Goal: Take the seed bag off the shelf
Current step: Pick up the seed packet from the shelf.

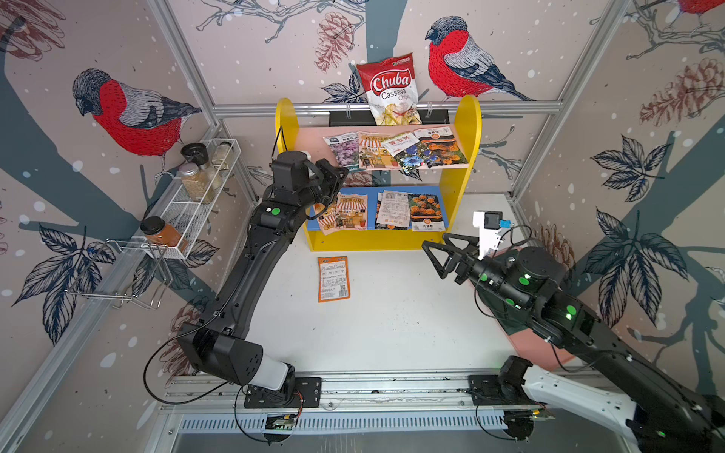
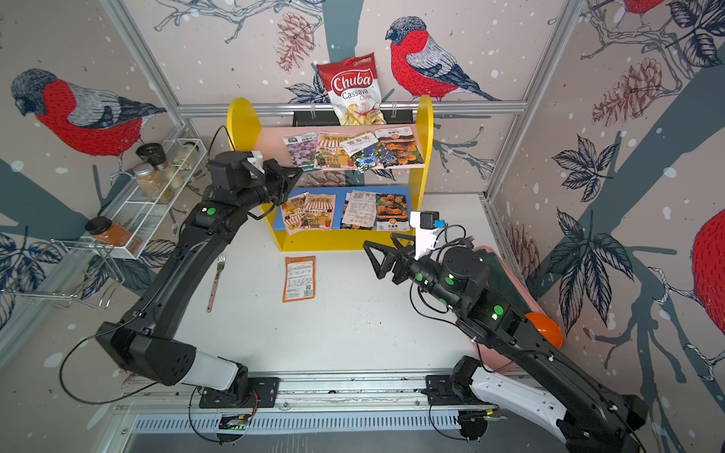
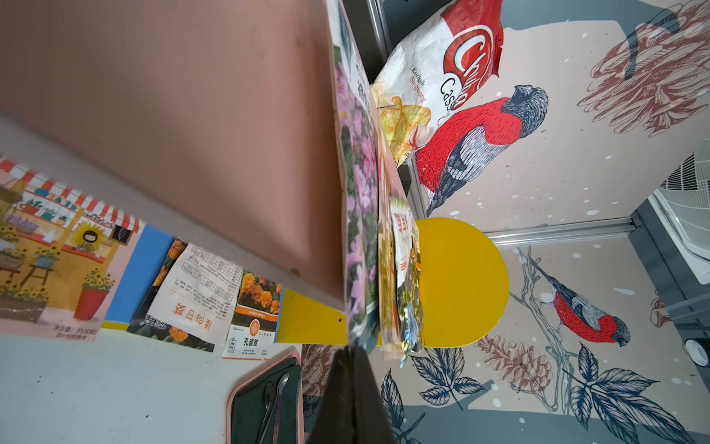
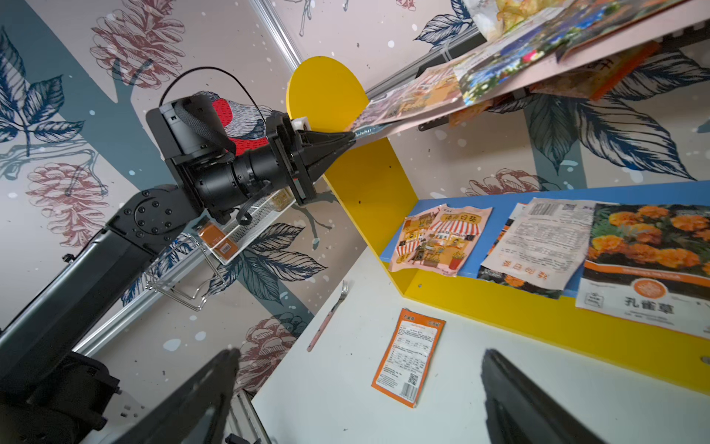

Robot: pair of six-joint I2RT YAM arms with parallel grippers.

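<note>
Jaws of my left gripper (image 1: 342, 171) pinch a corner of the purple-flower seed bag (image 1: 344, 151) on the pink board (image 1: 310, 144) of the shelf (image 1: 469, 129); my right gripper (image 1: 435, 247) hangs wide open.

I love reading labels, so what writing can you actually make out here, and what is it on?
"Chuba Cassava Chips": chip bag.
"Keripik Singkong": the same bag, seen in the left wrist view.
"孔雀草": marigold seed packet on the blue board.
Loose orange packet: fine print and square code too small to read.
Purple-flower seed packet: characters too blurred to read.
</note>
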